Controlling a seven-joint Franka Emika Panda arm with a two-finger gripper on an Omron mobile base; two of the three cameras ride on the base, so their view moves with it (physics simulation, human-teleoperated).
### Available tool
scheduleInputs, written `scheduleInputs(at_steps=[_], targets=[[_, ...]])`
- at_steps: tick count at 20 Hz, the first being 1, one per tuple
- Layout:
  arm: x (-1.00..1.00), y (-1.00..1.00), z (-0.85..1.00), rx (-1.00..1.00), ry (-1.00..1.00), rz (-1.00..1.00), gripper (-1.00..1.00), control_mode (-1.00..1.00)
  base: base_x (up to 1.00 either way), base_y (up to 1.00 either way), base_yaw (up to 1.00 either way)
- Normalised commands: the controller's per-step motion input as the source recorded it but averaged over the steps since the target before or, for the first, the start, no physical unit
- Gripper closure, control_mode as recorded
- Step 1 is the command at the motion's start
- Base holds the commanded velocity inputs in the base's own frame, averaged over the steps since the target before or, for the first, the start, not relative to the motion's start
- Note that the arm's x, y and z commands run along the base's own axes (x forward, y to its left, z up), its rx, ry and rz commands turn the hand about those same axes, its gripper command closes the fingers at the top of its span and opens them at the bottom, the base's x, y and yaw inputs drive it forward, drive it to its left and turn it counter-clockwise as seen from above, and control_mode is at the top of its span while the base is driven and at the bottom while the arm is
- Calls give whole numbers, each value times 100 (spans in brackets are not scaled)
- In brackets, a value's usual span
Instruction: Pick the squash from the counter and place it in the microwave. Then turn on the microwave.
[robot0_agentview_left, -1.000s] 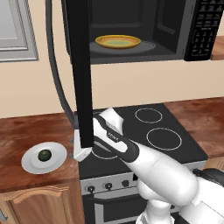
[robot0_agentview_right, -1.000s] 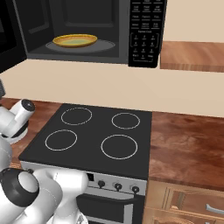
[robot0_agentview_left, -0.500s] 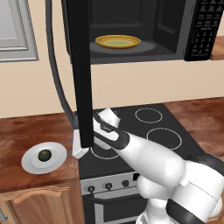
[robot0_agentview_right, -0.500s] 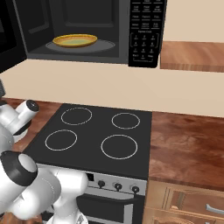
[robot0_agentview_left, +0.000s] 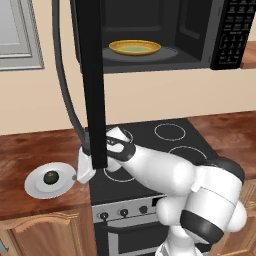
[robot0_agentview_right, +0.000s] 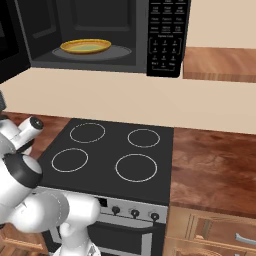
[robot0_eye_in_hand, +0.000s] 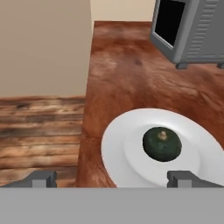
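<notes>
The big black box-shaped microwave (robot0_agentview_left: 160, 32) hangs above with its door (robot0_agentview_left: 93, 80) swung wide open, a yellow dish (robot0_agentview_left: 135, 48) inside. That door edge drops straight down in front of the white arm, so lifting the load up and around it looks like the likeliest place for a knock. Below sits the black stovetop (robot0_agentview_right: 115, 155) with 4 rings, and left of it the reddish-brown wood-grain counter (robot0_agentview_left: 30, 150). A grey boxy appliance (robot0_eye_in_hand: 192, 30) stands farther back on that counter, well apart from the work.

On the counter lies a white round plate (robot0_agentview_left: 37, 186), and the small dark green round squash (robot0_eye_in_hand: 162, 143) rests at its middle. Being ball-like, it could roll off the plate if 1 finger nudges it first. The 2-finger gripper (robot0_eye_in_hand: 111, 178) hovers near the plate with its jaws spread wide, holding nothing, and the squash sits off toward 1 fingertip (robot0_eye_in_hand: 183, 177), not centred.
</notes>
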Motion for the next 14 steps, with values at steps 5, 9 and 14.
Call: scheduleInputs(at_steps=[5, 9, 14], targets=[[12, 17, -7, 0, 0, 0, -100, -100, 0, 0, 0], [19, 12, -6, 0, 0, 0, -100, -100, 0, 0, 0], [22, 12, -11, -1, 0, 0, -100, -100, 0, 0, 0]])
